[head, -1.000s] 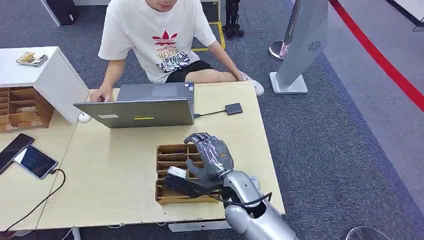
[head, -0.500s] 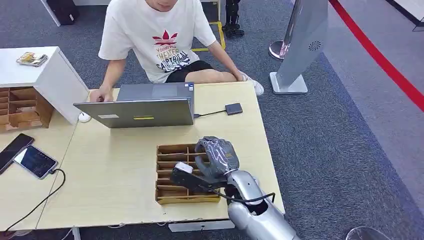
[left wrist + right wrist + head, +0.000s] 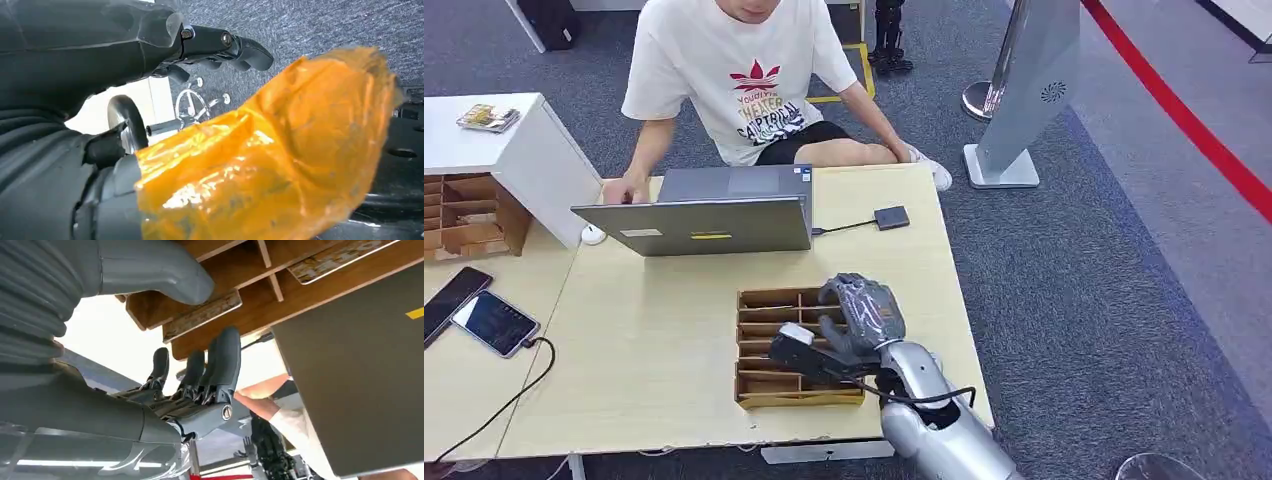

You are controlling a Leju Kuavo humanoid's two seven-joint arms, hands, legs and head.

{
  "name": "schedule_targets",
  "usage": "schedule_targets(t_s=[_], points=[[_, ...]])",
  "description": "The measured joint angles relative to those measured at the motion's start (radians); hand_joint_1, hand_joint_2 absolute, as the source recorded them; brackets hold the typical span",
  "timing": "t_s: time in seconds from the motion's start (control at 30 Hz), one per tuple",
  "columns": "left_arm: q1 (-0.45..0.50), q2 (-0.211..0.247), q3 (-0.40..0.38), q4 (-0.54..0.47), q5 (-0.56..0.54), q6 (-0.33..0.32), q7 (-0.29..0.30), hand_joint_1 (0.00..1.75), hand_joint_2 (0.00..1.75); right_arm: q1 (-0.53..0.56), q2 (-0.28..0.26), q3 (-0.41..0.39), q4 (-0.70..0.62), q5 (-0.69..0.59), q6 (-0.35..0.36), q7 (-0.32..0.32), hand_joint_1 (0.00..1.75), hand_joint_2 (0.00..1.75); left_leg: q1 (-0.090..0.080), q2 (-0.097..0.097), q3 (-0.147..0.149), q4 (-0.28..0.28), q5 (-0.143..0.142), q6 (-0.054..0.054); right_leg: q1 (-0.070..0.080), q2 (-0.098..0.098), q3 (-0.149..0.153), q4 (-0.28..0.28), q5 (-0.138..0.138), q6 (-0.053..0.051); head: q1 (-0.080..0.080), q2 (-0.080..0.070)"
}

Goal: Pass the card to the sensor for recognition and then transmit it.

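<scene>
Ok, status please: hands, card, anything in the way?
Right hand open over card box, thumb and fingers astride a card, no grip yet. Left hand hanging, state unclear. Laptop beside sensor.

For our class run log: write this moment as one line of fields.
stage: reaching for card | right hand: over wooden slotted tray, fingers apart, holding nothing | left hand: hanging by floor | person: at laptop
</scene>
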Motion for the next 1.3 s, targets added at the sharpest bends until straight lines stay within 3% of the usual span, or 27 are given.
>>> schedule_targets(t_s=[0.37, 0.53, 0.6, 0.63, 0.7, 0.87, 1.3], points=[[0.005, 0.0, -0.002, -0.016, 0.017, 0.006, 0.011, 0.0, 0.0, 0.005, 0.001, -0.015, 0.021, 0.008, 0.0, 0.0, 0.96, 1.75, 0.0, 0.0, 0.0, 0.0, 0.0, 0.0, 0.0, 0.0, 0.0, 0.0, 0.0, 0.0, 0.0, 0.0], [0.01, 0.0, -0.003, -0.024, 0.023, 0.006, 0.014, 0.0, 0.0, 0.005, 0.005, -0.024, 0.03, 0.011, 0.0, 0.004, 1.08, 1.75, 0.0, 0.0, 0.0, 0.0, 0.0, 0.0, 0.0, 0.0, 0.0, 0.0, 0.0, 0.0, 0.0, 0.0], [0.011, 0.0, -0.003, -0.025, 0.025, 0.007, 0.014, 0.0, 0.0, 0.005, 0.006, -0.027, 0.033, 0.012, 0.0, 0.009, 1.34, 1.75, 0.0, 0.0, 0.0, 0.0, 0.0, 0.0, 0.0, 0.0, 0.0, 0.0, 0.0, 0.0, 0.0, 0.0], [0.011, 0.0, -0.003, -0.025, 0.026, 0.007, 0.014, 0.0, 0.0, 0.005, 0.006, -0.027, 0.035, 0.012, 0.0, 0.009, 1.34, 1.75, 0.0, 0.0, 0.0, 0.0, 0.0, 0.0, 0.0, 0.0, 0.0, 0.0, 0.0, 0.0, 0.0, 0.0], [0.011, 0.0, -0.003, -0.028, 0.026, 0.007, 0.014, 0.0, 0.0, 0.005, 0.006, -0.03, 0.038, 0.013, -0.002, 0.01, 1.55, 1.75, 0.0, 0.0, 0.0, 0.0, 0.0, 0.0, 0.0, 0.0, 0.0, 0.0, 0.0, 0.0, 0.0, 0.0], [0.013, 0.0, -0.004, -0.033, 0.029, 0.007, 0.015, 0.0, 0.0, 0.003, 0.007, -0.032, 0.04, 0.014, -0.002, 0.009, 1.71, 1.75, 0.0, 0.0, 0.0, 0.0, 0.0, 0.0, 0.0, 0.0, 0.0, 0.0, 0.0, 0.0, 0.0, 0.0], [0.018, 0.0, -0.021, -0.045, 0.044, 0.013, 0.027, 0.0, 0.0, 0.002, 0.016, -0.045, 0.036, 0.003, -0.002, -0.002, 1.75, 1.75, 0.0, 0.0, 0.0, 0.0, 0.0, 0.0, 0.0, 0.0, 0.0, 0.0, 0.0, 0.0, 0.0, 0.0]])
